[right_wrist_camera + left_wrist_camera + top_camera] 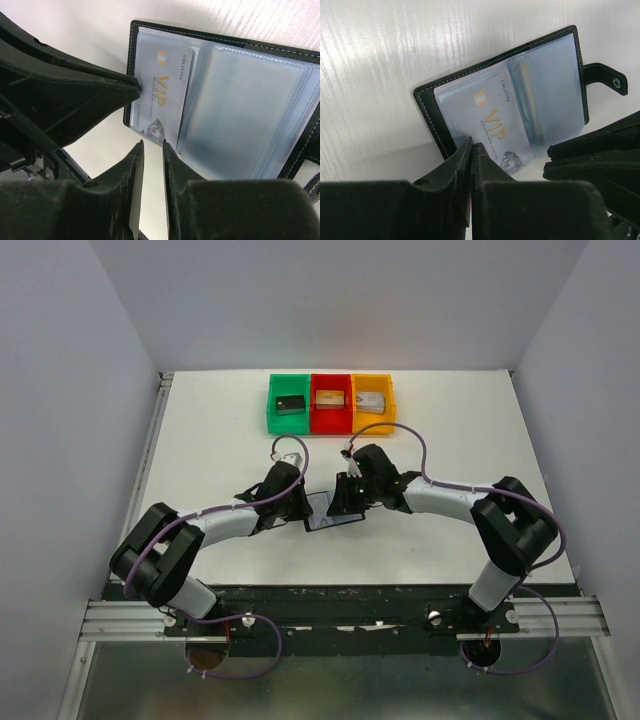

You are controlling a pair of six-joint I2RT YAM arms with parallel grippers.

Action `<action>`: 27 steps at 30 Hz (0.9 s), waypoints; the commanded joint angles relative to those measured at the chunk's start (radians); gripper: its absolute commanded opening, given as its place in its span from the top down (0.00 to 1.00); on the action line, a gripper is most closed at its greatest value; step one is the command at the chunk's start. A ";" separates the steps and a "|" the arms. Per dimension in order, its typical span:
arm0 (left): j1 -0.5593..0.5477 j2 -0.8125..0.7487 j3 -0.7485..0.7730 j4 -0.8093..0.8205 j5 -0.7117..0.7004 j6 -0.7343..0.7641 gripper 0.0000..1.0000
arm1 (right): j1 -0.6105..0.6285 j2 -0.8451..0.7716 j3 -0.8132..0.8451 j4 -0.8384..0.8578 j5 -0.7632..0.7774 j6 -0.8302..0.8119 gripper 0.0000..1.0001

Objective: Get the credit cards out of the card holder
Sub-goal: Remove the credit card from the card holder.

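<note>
The card holder (328,512) lay open on the white table (230,430), midway between the two arms and well nearer than the coloured bins (331,403). A pale silver card (487,122) marked VIP sat in a clear sleeve on its left page.

On the left, the hold seemed to reach no further than the wallet's rim. If it slipped, the whole card holder would likely drag along once the card was pulled. On the right, the card lay flat inside snug plastic. The fingers could catch the sleeve together with the card, or close on nothing and skid off the edge.

The left gripper (471,146) had its jaws pressed almost together at the card holder's left edge, by the look of it pinching that stitched border beside the card. The right gripper (153,146) stood narrowly spread, with a slim gap showing between its fingers. Its tips were at the near edge of the VIP card, and nothing was visibly clamped between them.
</note>
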State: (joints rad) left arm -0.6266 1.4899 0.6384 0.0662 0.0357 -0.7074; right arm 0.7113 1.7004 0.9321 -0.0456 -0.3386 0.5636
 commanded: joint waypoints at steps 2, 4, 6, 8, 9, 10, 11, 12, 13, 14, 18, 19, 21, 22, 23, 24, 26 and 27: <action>0.002 0.010 -0.008 -0.020 -0.026 -0.007 0.84 | -0.013 0.031 0.014 0.035 -0.019 0.010 0.71; 0.001 0.010 -0.008 -0.023 -0.053 -0.006 0.85 | -0.016 0.041 0.011 0.036 -0.033 0.010 0.70; 0.002 0.010 -0.008 -0.023 -0.054 -0.006 0.84 | -0.018 0.045 0.010 0.035 -0.034 0.012 0.69; 0.001 0.009 -0.008 -0.026 -0.057 -0.006 0.85 | -0.021 0.050 0.008 0.035 -0.033 0.010 0.68; 0.002 0.006 -0.009 -0.026 -0.059 -0.006 0.85 | -0.022 0.053 0.010 0.035 -0.034 0.010 0.68; 0.001 0.003 -0.011 -0.026 -0.059 -0.006 0.85 | -0.023 0.056 0.010 0.036 -0.036 0.009 0.68; 0.001 0.001 -0.011 -0.025 -0.057 -0.004 0.84 | -0.024 0.059 0.008 0.035 -0.036 0.007 0.68; 0.002 -0.003 -0.011 -0.019 -0.056 -0.003 0.83 | -0.024 0.061 0.007 0.035 -0.037 0.010 0.67; 0.002 -0.013 -0.014 -0.016 -0.053 -0.001 0.82 | -0.026 0.062 0.007 0.064 -0.040 0.009 0.67; 0.001 -0.020 -0.016 -0.009 -0.051 0.000 0.80 | -0.026 0.062 0.007 0.066 -0.039 0.012 0.67; -0.001 -0.059 -0.020 -0.008 -0.063 0.002 0.77 | -0.027 0.056 0.005 0.066 -0.040 0.012 0.67; -0.001 -0.069 -0.022 -0.008 -0.066 0.003 0.77 | -0.026 0.053 0.005 0.066 -0.040 0.010 0.66; -0.001 -0.083 -0.022 -0.008 -0.071 0.003 0.77 | -0.027 0.047 0.007 0.062 -0.042 0.009 0.66; -0.001 -0.085 -0.020 -0.008 -0.071 0.006 0.77 | -0.029 0.044 0.010 0.061 -0.042 0.010 0.66; -0.001 -0.083 -0.020 -0.009 -0.072 0.006 0.77 | -0.027 0.044 0.013 0.059 -0.045 0.009 0.66; 0.001 -0.080 -0.019 -0.008 -0.071 0.008 0.77 | -0.027 0.044 0.016 0.059 -0.045 0.009 0.65; 0.001 -0.068 -0.019 -0.009 -0.069 0.008 0.77 | -0.026 0.044 0.022 0.059 -0.053 0.009 0.65; -0.001 -0.063 -0.017 -0.008 -0.066 0.008 0.78 | -0.027 0.045 0.027 0.059 -0.056 0.009 0.65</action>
State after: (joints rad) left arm -0.6262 1.4246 0.6254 0.0647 -0.0082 -0.7071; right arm 0.6914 1.7470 0.9321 -0.0017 -0.3645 0.5690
